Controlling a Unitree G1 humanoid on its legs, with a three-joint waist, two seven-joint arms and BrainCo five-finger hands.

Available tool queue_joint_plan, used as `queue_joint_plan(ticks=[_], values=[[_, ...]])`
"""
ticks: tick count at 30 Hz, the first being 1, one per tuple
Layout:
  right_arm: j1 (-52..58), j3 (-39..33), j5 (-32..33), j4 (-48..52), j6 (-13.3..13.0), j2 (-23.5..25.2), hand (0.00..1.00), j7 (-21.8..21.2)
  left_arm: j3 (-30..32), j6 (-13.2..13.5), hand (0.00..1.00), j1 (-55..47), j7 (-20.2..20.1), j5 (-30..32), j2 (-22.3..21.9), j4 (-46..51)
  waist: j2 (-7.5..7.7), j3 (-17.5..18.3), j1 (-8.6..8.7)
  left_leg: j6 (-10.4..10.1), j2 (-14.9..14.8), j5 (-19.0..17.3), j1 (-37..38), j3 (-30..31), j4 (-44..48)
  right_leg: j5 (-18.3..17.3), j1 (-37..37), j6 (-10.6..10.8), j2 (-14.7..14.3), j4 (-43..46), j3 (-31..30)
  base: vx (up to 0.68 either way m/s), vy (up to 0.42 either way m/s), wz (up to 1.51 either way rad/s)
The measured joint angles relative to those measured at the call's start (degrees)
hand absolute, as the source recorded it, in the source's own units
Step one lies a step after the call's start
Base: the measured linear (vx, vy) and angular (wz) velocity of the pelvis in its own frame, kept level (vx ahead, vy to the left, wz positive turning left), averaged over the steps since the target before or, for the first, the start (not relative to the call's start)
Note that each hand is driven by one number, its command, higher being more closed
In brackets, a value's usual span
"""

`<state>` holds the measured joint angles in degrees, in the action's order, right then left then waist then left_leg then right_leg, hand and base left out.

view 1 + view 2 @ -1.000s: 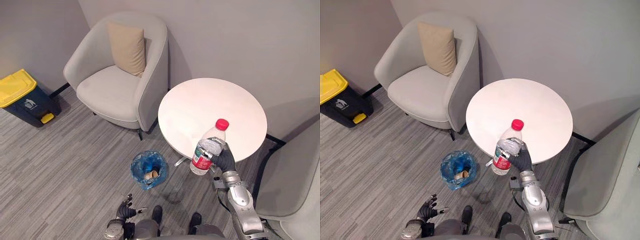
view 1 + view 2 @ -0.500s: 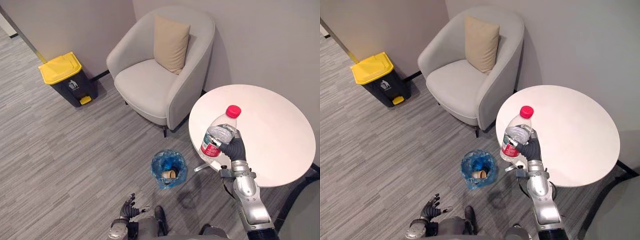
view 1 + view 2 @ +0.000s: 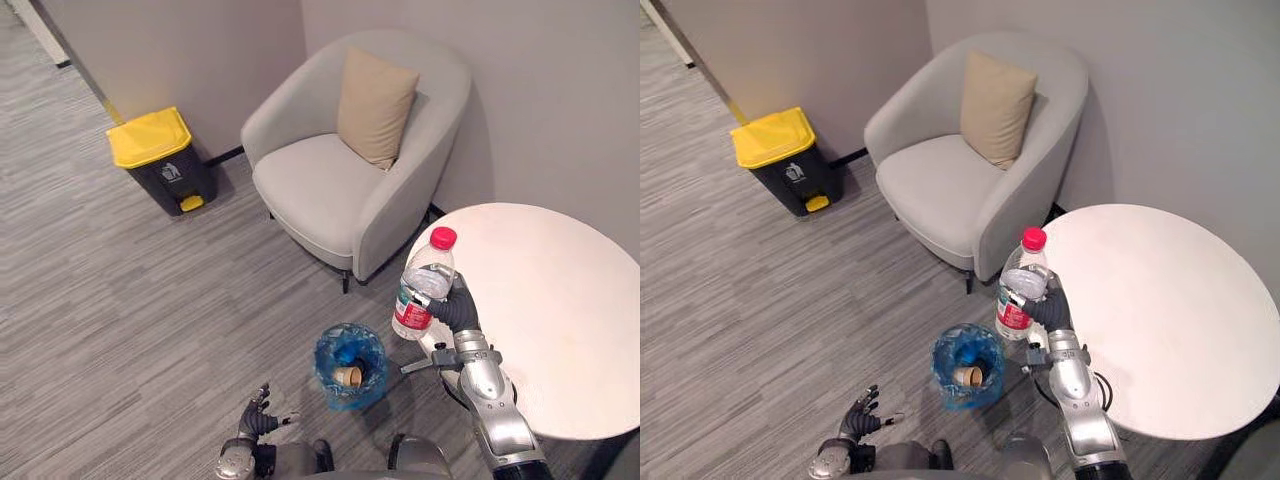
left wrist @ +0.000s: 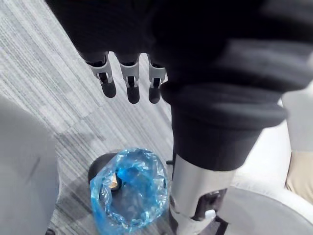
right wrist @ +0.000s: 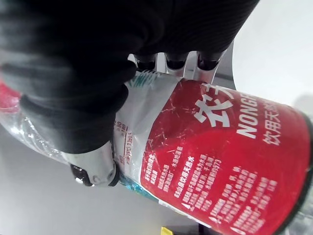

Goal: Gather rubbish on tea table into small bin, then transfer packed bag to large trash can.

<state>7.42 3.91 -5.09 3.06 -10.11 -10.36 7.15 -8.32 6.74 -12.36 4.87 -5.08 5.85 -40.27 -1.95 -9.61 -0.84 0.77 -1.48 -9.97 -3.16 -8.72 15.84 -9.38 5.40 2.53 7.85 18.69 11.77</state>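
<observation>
The right hand [image 3: 456, 311] grips a red-capped water bottle [image 3: 421, 291] upright, now carried to the round desk's [image 3: 560, 300] left edge, closer to the blue-bagged small bin [image 3: 322, 352] on the floor than a second ago. The left hand [image 3: 258, 421] hangs low, fingers relaxed. A drop into the bin looks near.

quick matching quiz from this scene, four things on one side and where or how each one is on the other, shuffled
Column one:
1 bottle
2 small bin
3 large trash can
4 cushion

Column two:
a has a yellow lid
b propped in the armchair
c gripped in the right hand
d lined in blue, next to the table

Pairs: 1-c, 2-d, 3-a, 4-b
</observation>
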Motion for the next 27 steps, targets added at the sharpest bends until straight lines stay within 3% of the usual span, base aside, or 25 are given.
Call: queue_joint_plan(ticks=[6, 9, 11, 13, 17, 23, 27], values=[[0.8, 1.0, 0.0, -0.1, 0.0, 0.1, 1.0, -2.1, 0.4, 0.0, 0.0, -0.1, -1.1, 0.2, 0.0, -0.3, 0.12, 0.0, -0.2, -1.7, 0.1, 1.2, 1.6, 1.0, -2.0, 0.9, -3.2, 0.2, -0.2, -2.5, 1.9, -0.03, -0.008, 0.14], [0.0, 3.0, 0.0, -2.2, -0.1, -0.7, 1.0, -2.5, 0.4, 0.1, 0.0, 0.0, -1.1, 0.2, 0.1, -0.3, 0.12, -0.3, -0.3, -1.5, 0.2, 1.5, -0.1, 2.4, -1.3, 1.1, -2.5, 0.0, -0.1, -2.3, 3.0, -0.08, 0.002, 0.23], [-3.1, 5.4, 0.0, -5.3, -0.1, -2.6, 1.0, -2.5, 0.5, 0.1, 0.0, 0.8, -1.1, 0.3, 0.5, -0.4, -0.04, -1.3, -0.37, -1.5, 0.2, 1.5, -3.1, 3.0, 0.7, 1.0, 0.0, -0.2, 0.2, -0.2, 3.4, -0.15, -0.009, 0.22], [-8.6, 8.3, -0.2, -8.2, -0.1, -5.1, 1.0, -2.4, 0.5, 0.0, 0.0, 3.6, -1.0, 0.3, 0.8, -1.5, -0.62, -4.5, -0.62, -1.5, 0.3, 1.5, -7.6, 3.9, 3.9, 0.5, 4.3, -0.8, 0.7, 3.8, 4.1, -0.23, -0.027, 0.24], [-17.2, 11.7, -1.8, -13.0, 0.0, -7.2, 1.0, -2.3, 0.8, 0.0, 0.0, 7.6, -0.5, 0.2, 2.0, -1.5, -0.4, -9.7, -1.73, -1.6, 0.6, 1.4, -15.2, 4.3, 8.4, -1.9, 11.9, -1.1, 3.2, 11.3, 5.5, -0.25, -0.031, 0.33], [-28.5, 12.9, -2.3, -18.2, 0.5, -11.1, 1.0, -0.7, 1.9, 0.2, 0.0, 12.1, 1.4, -1.3, 3.3, -1.1, -0.8, -13.7, -1.83, -1.1, 0.0, 2.4, -27.1, 4.0, 14.2, -2.7, 23.4, -2.1, 5.3, 18.3, 6.7, -0.18, -0.033, 0.25], [-35.5, 12.9, -2.3, -23.7, 0.9, -13.8, 1.0, 1.4, 2.3, 0.3, 0.0, 16.2, 2.2, -1.6, 3.9, -1.2, -1.2, -14.2, -2.55, -0.5, -0.1, 2.6, -36.4, 4.1, 18.9, -2.7, 32.3, -3.0, 6.3, 22.8, 6.7, -0.09, -0.004, 0.12]])
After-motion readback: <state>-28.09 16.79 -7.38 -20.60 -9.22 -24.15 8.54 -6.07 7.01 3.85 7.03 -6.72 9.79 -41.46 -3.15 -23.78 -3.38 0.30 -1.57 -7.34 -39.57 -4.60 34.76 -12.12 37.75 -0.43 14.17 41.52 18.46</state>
